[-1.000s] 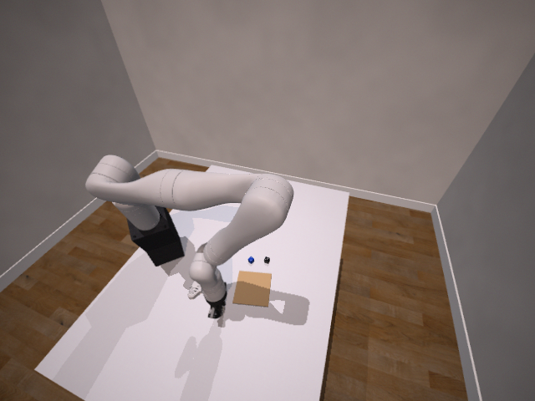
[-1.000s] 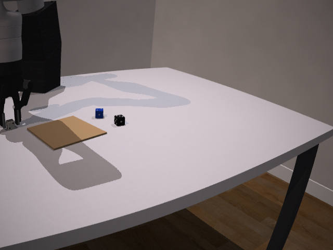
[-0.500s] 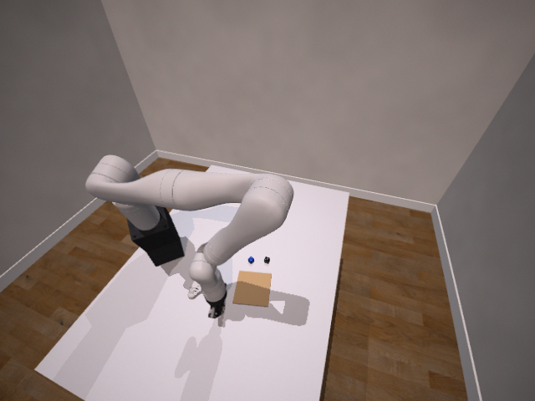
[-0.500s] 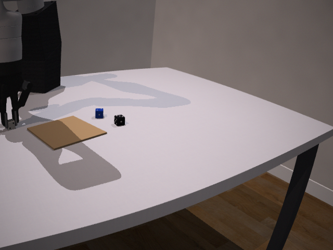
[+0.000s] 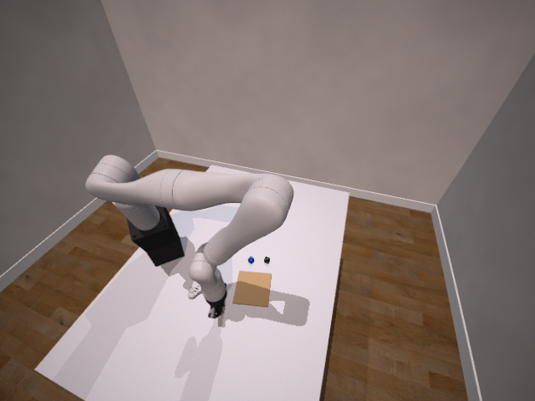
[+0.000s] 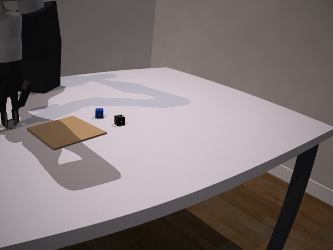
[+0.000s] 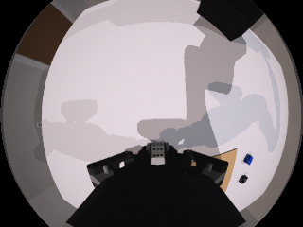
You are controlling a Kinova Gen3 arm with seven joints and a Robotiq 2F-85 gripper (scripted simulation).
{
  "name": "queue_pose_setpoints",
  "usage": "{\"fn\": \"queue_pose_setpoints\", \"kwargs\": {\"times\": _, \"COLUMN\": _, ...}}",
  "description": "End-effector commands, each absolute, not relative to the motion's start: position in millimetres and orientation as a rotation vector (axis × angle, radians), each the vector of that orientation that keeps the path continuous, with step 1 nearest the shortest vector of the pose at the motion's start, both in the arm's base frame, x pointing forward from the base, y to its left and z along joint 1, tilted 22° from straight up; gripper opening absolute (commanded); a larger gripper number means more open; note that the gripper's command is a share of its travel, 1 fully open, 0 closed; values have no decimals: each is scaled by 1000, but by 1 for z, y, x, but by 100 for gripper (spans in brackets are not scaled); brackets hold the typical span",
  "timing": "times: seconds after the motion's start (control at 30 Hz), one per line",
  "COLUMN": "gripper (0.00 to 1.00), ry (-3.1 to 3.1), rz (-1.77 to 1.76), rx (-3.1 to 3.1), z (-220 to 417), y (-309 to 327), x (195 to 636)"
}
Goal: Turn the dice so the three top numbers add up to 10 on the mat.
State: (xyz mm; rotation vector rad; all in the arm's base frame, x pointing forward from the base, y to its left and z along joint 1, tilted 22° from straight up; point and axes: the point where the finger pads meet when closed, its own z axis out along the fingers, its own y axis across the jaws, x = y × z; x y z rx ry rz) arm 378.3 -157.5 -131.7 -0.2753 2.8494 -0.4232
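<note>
The white die (image 6: pixel 10 124) (image 7: pixel 158 150) could be twisted or dropped from the gripper (image 5: pixel 216 314) (image 6: pixel 10 122) (image 7: pixel 157 148), whose fingers are narrowed onto its sides, if it is pinched off-centre or brushed against the counter (image 5: pixel 281 345) (image 6: pixel 188 148) (image 7: pixel 118 71) while being turned. If it is released tilted, it could be rolled onto an unwanted face, and the total of ten would be spoiled. The mat (image 5: pixel 252 289) (image 6: pixel 67 132) (image 7: pixel 230 167) could be shoved or lifted if its edge is caught by a low fingertip. Too little room could be left for the later dice if the first is set down carelessly. Three dice are counted: the white one, beside the mat in the grasp; and the blue die (image 5: pixel 251 260) (image 6: pixel 99 113) (image 7: pixel 248 159) and the black die (image 5: pixel 266 260) (image 6: pixel 119 120) (image 7: pixel 242 179), both off the mat on the counter. One mat, one gripper and one counter are seen; no die is yet placed.

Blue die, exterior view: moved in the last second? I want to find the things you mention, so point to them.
No. Against the tan mat (image 5: pixel 252 297) (image 6: pixel 67 132) (image 7: pixel 230 166), the blue die (image 5: pixel 251 260) (image 6: pixel 99 113) (image 7: pixel 248 159) holds the same spot, on the table just beyond the mat.
</note>
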Motion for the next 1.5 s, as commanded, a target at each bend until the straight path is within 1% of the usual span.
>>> {"fn": "queue_pose_setpoints", "kwargs": {"times": 0.0, "gripper": 15, "ry": 2841, "rz": -419, "rx": -263, "z": -133, "y": -157, "x": 382}}
{"fn": "queue_pose_setpoints", "kwargs": {"times": 0.4, "gripper": 15, "ry": 2841, "rz": -419, "rx": -263, "z": -127, "y": -155, "x": 380}}
{"fn": "queue_pose_setpoints", "kwargs": {"times": 0.87, "gripper": 15, "ry": 2841, "rz": -419, "rx": -263, "z": -50, "y": -134, "x": 357}}
{"fn": "queue_pose_setpoints", "kwargs": {"times": 1.47, "gripper": 15, "ry": 2841, "rz": -419, "rx": -265, "z": -40, "y": -131, "x": 354}}
